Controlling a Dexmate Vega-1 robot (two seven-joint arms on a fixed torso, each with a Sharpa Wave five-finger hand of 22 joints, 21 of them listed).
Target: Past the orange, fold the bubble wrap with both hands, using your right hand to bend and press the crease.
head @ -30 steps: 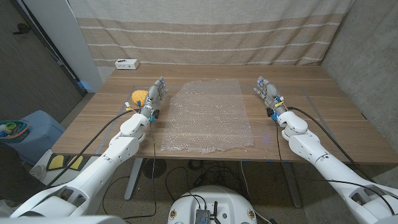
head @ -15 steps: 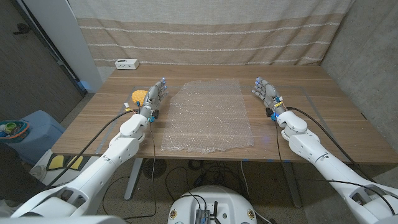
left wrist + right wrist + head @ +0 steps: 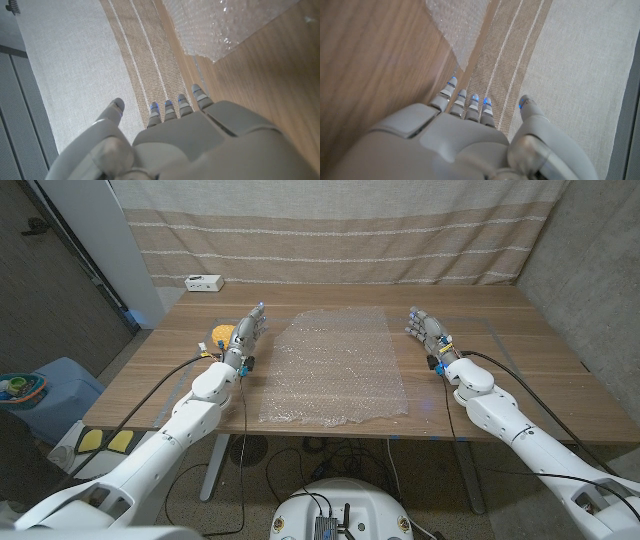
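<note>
1. While the bubble wrap point(image 3: 334, 367) lies spread and unfolded on the bench point(image 3: 520, 345), the right hand's fingers have crept a touch inward toward the sheet since a second ago, and the left hand point(image 3: 247, 332) has barely moved.
2. That small shift reads as lining up, not gripping: nothing is lifted, no crease is started, so the fold itself looks yet to begin.
3. Left hand: fingers point(image 3: 170, 107) stretched out and a little apart, holding nothing, with the wrap's edge just beyond and to the inner side of the fingertips in the left wrist view.
4. Right hand: same story, fingers point(image 3: 462, 102) extended, spread slightly, empty; the right wrist view shows a corner of the wrap point(image 3: 462, 30) ahead of the fingertips, near but not touching.
5. From the head view the sheet sits between the two sets of fingers, close beside the left ones and a bit farther from the right ones.
6. The orange point(image 3: 224, 334) peeks out just outside the left fingers, on the side away from the wrap.
7. My read: each hand needs to close in on its edge of the sheet next, and the thin, slippery plastic may be awkward to pick off the wood.
8. Far beyond the left fingers, a small white box point(image 3: 203, 282) rests at the back of the bench.
</note>
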